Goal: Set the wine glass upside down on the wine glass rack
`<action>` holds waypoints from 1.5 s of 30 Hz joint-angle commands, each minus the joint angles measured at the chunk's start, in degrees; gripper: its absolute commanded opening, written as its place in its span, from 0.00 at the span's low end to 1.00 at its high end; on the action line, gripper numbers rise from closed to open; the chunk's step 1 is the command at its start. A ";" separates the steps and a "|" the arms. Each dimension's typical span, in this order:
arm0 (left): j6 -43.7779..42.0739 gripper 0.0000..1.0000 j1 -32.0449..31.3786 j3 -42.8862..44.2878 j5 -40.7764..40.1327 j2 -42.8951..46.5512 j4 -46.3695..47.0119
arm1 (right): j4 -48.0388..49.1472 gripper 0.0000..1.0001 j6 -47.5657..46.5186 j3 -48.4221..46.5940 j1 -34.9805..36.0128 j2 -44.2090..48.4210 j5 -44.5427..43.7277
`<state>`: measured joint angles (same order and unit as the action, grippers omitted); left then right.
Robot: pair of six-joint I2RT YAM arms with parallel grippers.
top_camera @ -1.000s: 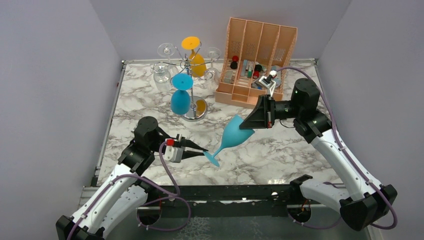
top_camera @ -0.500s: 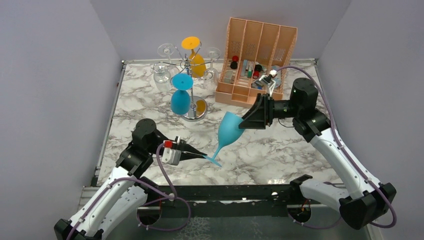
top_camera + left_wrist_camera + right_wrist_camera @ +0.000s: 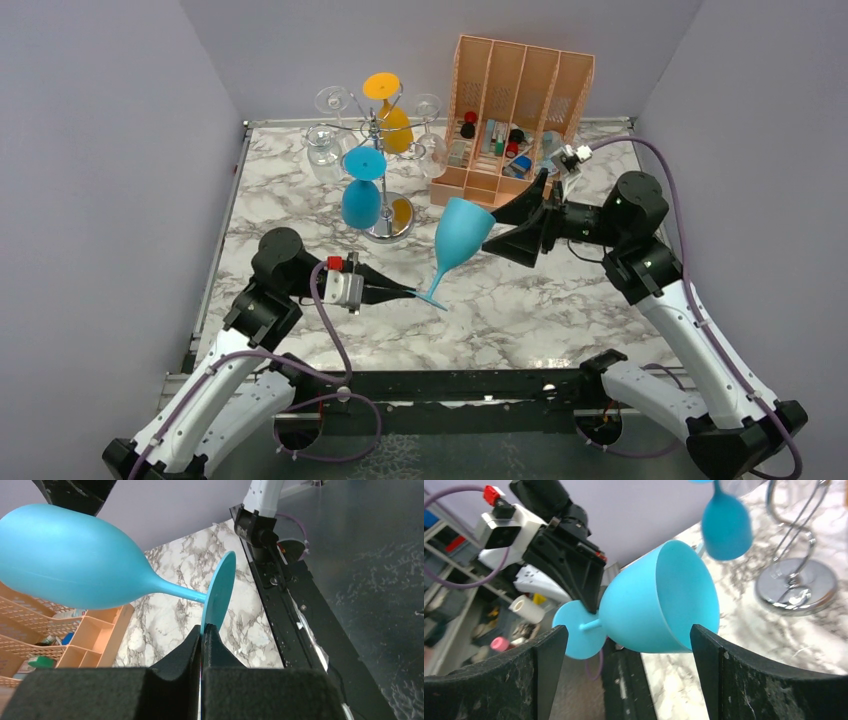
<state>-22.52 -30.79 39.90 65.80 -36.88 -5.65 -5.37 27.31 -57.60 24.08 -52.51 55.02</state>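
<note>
A blue wine glass (image 3: 461, 233) hangs tilted above the marble table, bowl up and mouth toward the right. My left gripper (image 3: 413, 294) is shut on the rim of its round foot (image 3: 220, 594), fingers pinching the disc edge-on (image 3: 202, 629). My right gripper (image 3: 492, 233) stands open just right of the bowl's mouth, its fingers (image 3: 549, 650) apart from the glass (image 3: 659, 605) on either side. The wine glass rack (image 3: 383, 232), a silver wire stand with a shiny disc base (image 3: 796, 585), stands at the back left of the table.
On the rack hang a blue glass (image 3: 361, 200), an orange glass (image 3: 393, 126) and clear glasses (image 3: 323, 146). An orange slotted organiser (image 3: 515, 95) with small items stands at the back right. Purple-grey walls close in both sides.
My right gripper has opened, let go of the bowl and shifted slightly toward the back. The left gripper shut on the foot, and the glass has swung more upright.
</note>
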 commanded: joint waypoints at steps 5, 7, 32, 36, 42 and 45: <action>0.00 0.00 0.29 4.03 -3.54 -1.62 4.74 | 2.38 0.98 -7.18 -6.08 0.45 -1.66 -7.37; -1.00 0.00 0.29 3.29 -2.90 -0.88 5.79 | 2.37 1.00 -6.88 -7.66 0.45 -0.82 -13.48; 23.67 0.00 0.29 7.69 -14.77 -5.42 16.15 | 14.00 0.47 -1.96 2.84 0.44 5.60 -0.33; 30.74 0.00 0.29 10.30 -15.56 -9.65 16.82 | 15.50 0.45 -0.10 3.42 0.45 4.89 0.21; 39.74 0.00 0.04 12.73 -17.05 -15.37 18.74 | 16.16 0.42 3.27 3.91 1.54 2.81 -1.57; 42.98 0.00 -0.34 13.93 -17.40 -17.38 18.76 | 15.98 0.42 4.01 3.42 1.68 2.23 -1.16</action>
<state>13.10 -30.74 50.70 50.48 -52.75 10.61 9.19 29.02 -53.98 25.19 -49.76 53.43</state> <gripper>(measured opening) 0.018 0.420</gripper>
